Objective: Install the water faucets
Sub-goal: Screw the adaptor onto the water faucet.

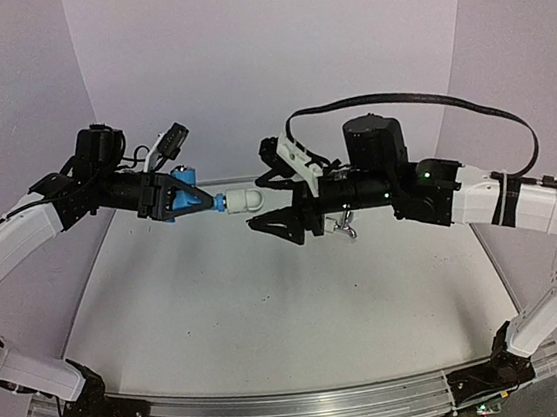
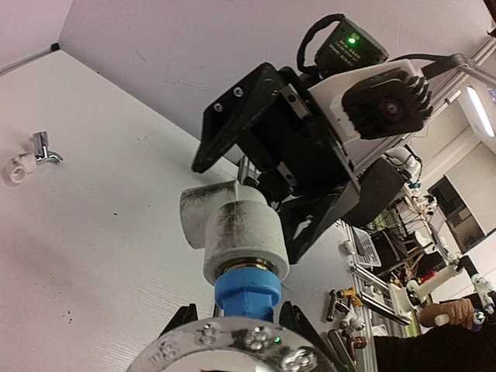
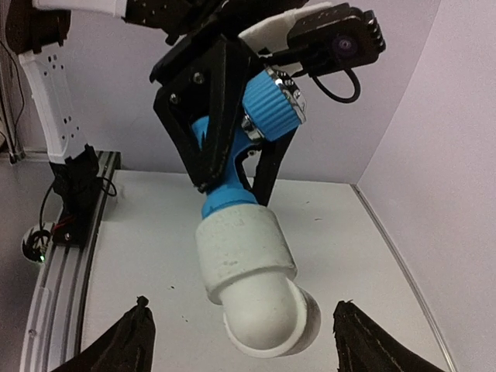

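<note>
Clamping blue faucet [image 3: 271,108] in left hand [image 1: 202,201]; right hand [image 3: 242,310] seemingly spread.

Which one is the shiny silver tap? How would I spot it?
Find the white table, then look under the right robot arm. A tiny shiny silver metal tap lies there on the tabletop. Unlike it, the bright blue plastic tap is held up in the air by the left gripper.

Blue faucet [image 3: 229,190] glossy ribbed plastic; white elbow fitting [image 3: 248,279] matt, scuffed; silver faucet [image 2: 44,149] shiny metal
</note>
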